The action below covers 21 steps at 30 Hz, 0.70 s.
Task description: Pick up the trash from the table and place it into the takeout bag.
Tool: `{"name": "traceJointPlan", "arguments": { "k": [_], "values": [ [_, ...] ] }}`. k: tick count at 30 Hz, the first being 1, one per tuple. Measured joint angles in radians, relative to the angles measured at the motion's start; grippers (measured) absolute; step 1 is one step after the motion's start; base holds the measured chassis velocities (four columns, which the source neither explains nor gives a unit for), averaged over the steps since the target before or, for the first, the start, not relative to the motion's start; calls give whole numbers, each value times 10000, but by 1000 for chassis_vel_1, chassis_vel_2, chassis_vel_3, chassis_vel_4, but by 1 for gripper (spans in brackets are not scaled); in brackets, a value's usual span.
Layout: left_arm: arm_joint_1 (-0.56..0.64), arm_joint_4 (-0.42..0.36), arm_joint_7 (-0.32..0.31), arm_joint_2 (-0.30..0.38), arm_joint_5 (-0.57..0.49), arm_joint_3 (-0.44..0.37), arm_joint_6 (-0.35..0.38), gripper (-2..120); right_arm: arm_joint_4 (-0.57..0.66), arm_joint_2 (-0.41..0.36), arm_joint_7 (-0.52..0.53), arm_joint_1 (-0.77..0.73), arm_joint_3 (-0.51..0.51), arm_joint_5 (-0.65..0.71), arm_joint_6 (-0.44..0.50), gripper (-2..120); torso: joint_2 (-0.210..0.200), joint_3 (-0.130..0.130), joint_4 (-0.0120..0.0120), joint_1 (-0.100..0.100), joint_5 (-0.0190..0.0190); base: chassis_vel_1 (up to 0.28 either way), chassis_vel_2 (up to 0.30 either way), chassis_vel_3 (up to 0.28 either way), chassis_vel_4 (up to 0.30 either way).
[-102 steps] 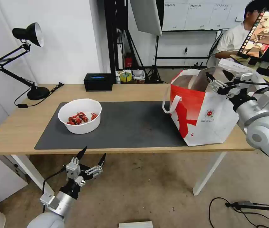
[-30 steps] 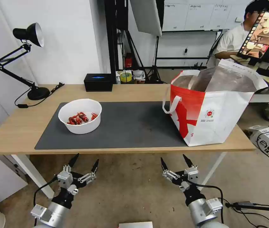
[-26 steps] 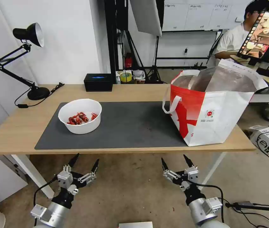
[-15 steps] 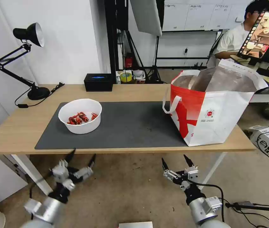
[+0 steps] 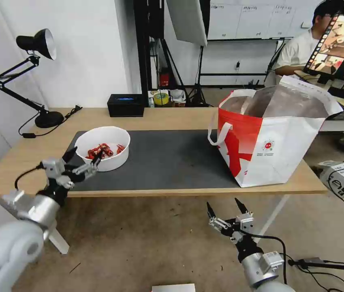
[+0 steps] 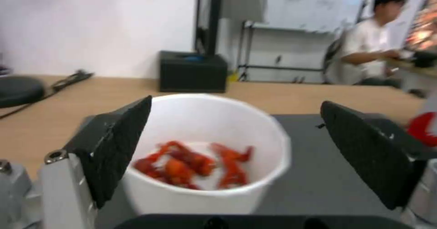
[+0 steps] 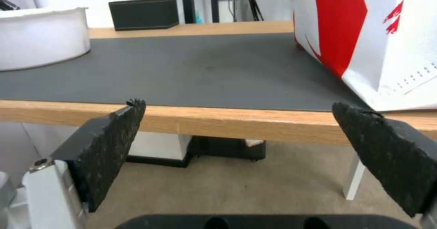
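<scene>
On the head view, the table [image 5: 172,115] ran across the middle, its dark grey mat [image 5: 163,158] bearing the white bowl of crayfish shells [image 5: 102,148] at about nine o'clock from the mat's centre and the takeout bag [image 5: 269,140] at three o'clock, standing upright and open with its silver lining showing. What lay inside the bag could not be made out. The left gripper [image 5: 82,160] hovered over the mat's near left corner, just beside the bowl at its seven o'clock, fingers spread apart and holding nothing; its right fingertip overlapped the bowl's wall, and contact could not be judged. The right gripper [image 5: 224,207] hung below the table's front edge at five o'clock, fingers likewise apart and empty. A black box [image 5: 125,105] sat at the table's far edge, and a desk lamp [image 5: 34,44] stood at the far left corner.

From the left wrist view, the bowl [image 6: 205,119] sat between the two spread fingers [image 6: 121,143], red shells in its bottom; the picture was blurred, and the bowl's base was cut off by the gripper body. The black box [image 6: 193,71] stood beyond it.

From the right wrist view, the fingers [image 7: 109,143] stood wide apart before the table's front edge [image 7: 218,119], the mat [image 7: 200,71] beyond. The bowl [image 7: 41,37] and the bag [image 7: 378,34] were each cut off by the frame.
</scene>
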Motion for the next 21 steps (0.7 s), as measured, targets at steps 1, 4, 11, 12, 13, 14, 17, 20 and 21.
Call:
{"name": "traceJointPlan", "arguments": {
  "k": [1,4,11,12,13,14,17,20,21],
  "values": [
    [-218,160,-107,362,-340,0,313,100,0,-1,-1,1,-1,1,0,100,0,0,3,0,-1,0,0,0,0],
    [-901,537,-476,1057,-932,311,984,100,2,-1,-4,2,-2,2,0,100,0,-1,0,0,-2,0,0,0,0],
    [-3445,1751,-1511,2196,-2463,1953,2718,100,6,0,-3,4,-2,6,-1,100,0,0,-3,1,0,0,0,0,0],
    [-3734,1952,-1595,2269,-2640,2143,2955,100,6,0,-3,4,-1,6,0,100,0,0,-5,0,2,0,0,0,0],
    [-4204,2291,-1627,2384,-2995,2494,3399,100,8,0,-3,4,-2,7,0,100,0,0,-2,0,0,0,0,0,0],
    [-4493,2513,-1671,2430,-3171,2705,3716,100,8,-1,-3,4,-1,8,0,100,0,0,-1,0,0,0,0,0,0],
    [-5031,2899,-1831,2500,-3599,3162,4334,100,10,0,-3,4,-1,8,0,100,0,0,-2,0,0,0,0,0,0],
    [-5525,3186,-1967,2512,-4143,3539,4908,100,12,-1,-3,5,-2,9,0,100,0,-1,-2,1,-1,0,0,0,0],
    [-5677,3274,-2016,2493,-4341,3603,5090,100,12,0,-3,4,-2,9,0,100,0,0,-2,0,1,0,0,0,0]
  ]
}}
